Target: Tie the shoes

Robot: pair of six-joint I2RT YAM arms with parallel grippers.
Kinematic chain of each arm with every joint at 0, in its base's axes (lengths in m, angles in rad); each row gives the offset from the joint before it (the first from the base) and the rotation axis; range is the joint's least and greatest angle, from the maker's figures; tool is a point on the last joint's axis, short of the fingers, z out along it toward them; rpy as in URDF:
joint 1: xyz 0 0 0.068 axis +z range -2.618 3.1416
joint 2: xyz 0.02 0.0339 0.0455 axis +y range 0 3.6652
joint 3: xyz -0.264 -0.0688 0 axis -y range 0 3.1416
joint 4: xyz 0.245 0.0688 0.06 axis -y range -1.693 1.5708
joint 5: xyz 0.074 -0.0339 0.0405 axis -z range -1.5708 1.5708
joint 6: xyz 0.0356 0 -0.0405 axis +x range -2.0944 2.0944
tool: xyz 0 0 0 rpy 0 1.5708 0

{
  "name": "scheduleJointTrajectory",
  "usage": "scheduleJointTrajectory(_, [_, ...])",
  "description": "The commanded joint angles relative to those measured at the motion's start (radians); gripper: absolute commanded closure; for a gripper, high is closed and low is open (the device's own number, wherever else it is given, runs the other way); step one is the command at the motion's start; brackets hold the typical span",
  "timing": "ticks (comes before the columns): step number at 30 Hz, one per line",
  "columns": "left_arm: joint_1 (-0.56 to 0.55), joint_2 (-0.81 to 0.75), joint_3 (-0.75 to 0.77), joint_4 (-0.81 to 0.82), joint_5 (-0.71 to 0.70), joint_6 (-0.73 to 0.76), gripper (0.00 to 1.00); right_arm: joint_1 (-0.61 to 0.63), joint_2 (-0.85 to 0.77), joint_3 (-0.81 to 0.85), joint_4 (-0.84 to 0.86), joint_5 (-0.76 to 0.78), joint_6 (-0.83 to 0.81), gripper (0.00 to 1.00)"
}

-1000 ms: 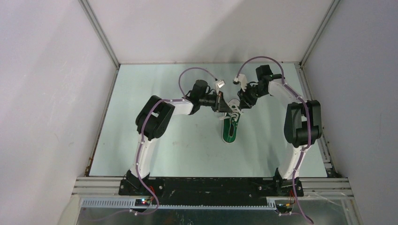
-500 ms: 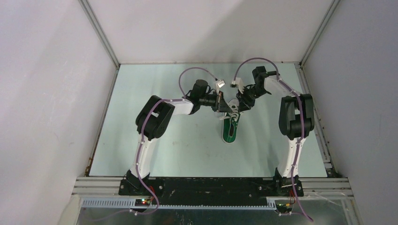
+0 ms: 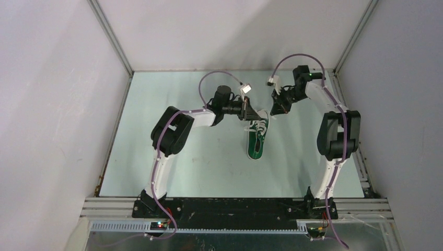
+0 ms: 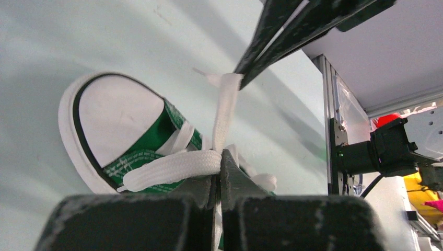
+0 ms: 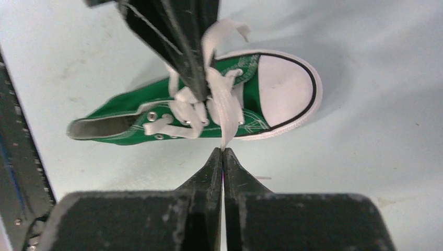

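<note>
sneaker (image 4: 120, 125) lies beneath left gripper (image 4: 219, 159)

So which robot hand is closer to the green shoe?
Left. The left gripper pinches the lace right above the shoe, over its lacing. The right gripper sits off to the shoe's side, shut on the lace's end, pulled clear of it.

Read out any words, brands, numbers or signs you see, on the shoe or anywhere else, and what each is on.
No readable text in any view.
Shoe: only white stitching on the green canvas, no letters; in the top view it is too small to tell.
Laces: plain white, no print.
</note>
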Motion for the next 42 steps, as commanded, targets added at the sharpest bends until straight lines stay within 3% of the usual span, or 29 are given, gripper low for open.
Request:
scheduleJointTrajectory(1, [-0.004,-0.065,0.044,0.068,0.002,-0.014,0.98,-0.008,-0.09,0.045,-0.107,-0.132,0.044,1.0])
scheduleJointTrajectory(8, [-0.004,-0.082,0.029,-0.015,-0.075,0.051,0.98,-0.006,-0.042,0.055,-0.247,-0.301,0.041,1.0])
scheduleJointTrajectory(17, [-0.005,-0.093,0.009,-0.022,-0.114,0.021,0.96,0.036,-0.009,0.042,-0.234,-0.409,0.06,1.0])
scheduleJointTrajectory(33, [-0.003,-0.083,0.012,0.061,0.012,-0.05,0.96,0.136,-0.137,-0.139,0.12,-0.187,0.016,0.99])
scheduleJointTrajectory(42, [-0.003,-0.068,0.022,0.116,0.059,-0.108,0.97,0.152,-0.205,-0.134,0.146,-0.146,-0.025,0.99])
